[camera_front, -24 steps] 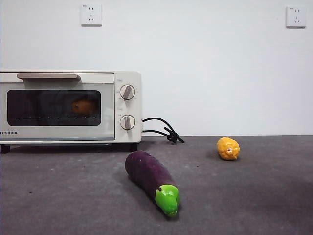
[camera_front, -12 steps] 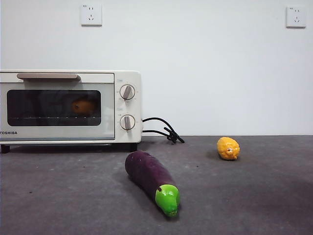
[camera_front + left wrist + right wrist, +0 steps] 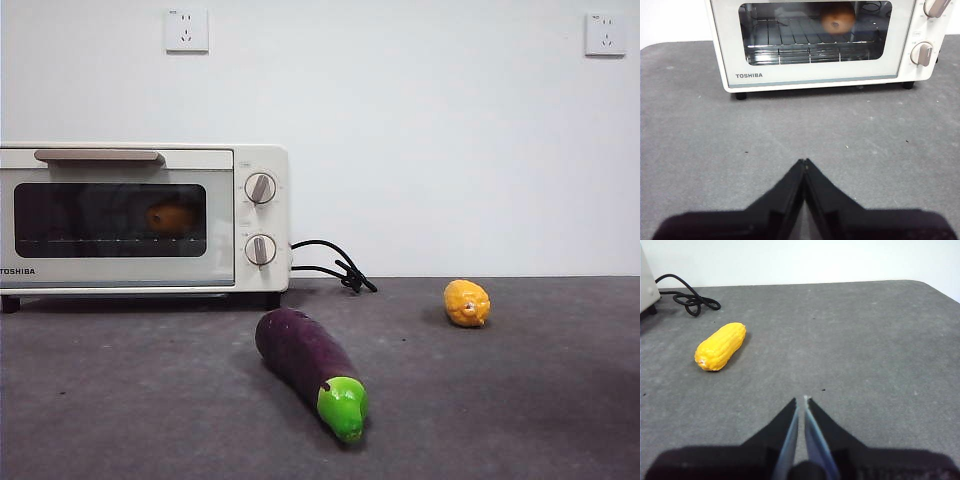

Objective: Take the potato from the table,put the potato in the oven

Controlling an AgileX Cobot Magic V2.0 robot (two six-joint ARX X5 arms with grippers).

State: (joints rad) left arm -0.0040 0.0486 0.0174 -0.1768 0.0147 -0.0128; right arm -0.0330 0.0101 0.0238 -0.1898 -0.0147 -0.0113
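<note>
The brown potato (image 3: pixel 171 217) lies inside the cream Toshiba oven (image 3: pixel 140 280), on the wire rack behind the closed dark glass door; the left wrist view shows the potato (image 3: pixel 838 18) through the glass too. My left gripper (image 3: pixel 804 162) is shut and empty above the grey table (image 3: pixel 715 145), well back from the oven (image 3: pixel 820 80) front. My right gripper (image 3: pixel 801 400) is shut and empty over the table (image 3: pixel 880 355), apart from the yellow fruit. Neither arm appears in the front view.
A purple eggplant (image 3: pixel 307 365) with a green tip lies in front of the oven's right end. A yellow lumpy fruit (image 3: pixel 467 302) (image 3: pixel 720 346) sits to the right. The black cord (image 3: pixel 335 266) coils beside the oven.
</note>
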